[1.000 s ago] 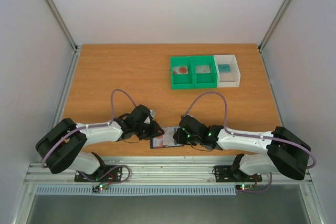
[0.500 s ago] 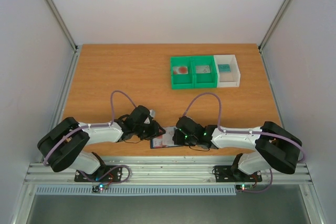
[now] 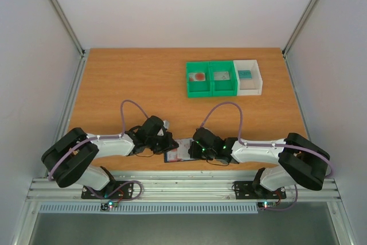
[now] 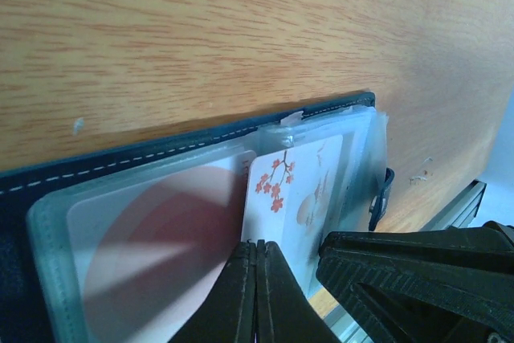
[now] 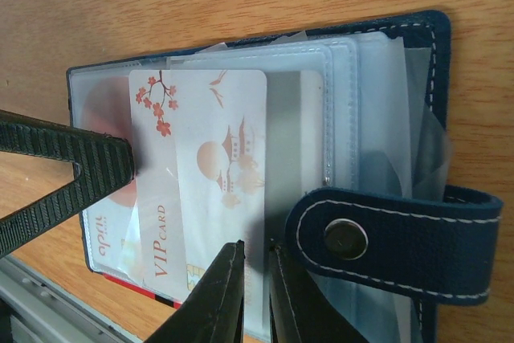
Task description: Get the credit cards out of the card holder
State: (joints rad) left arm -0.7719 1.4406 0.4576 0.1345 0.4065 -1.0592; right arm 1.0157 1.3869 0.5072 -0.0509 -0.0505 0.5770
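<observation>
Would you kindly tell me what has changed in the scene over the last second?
The left gripper snapped shut beside the white card in the card holder. The right arm drew in leftward, with the right gripper kept at that card. The card holder, the green bins and the white bin stayed put.

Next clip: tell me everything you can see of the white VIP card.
The VIP card is a thin, white, plastic-looking rectangle with rounded corners, printed with red blossoms, an orange pagoda and sun, and "VIP CARD" lettering. It lies flat over the clear sleeves of the open card holder. The shut left gripper touches one long edge; the right gripper is at the opposite one.
</observation>
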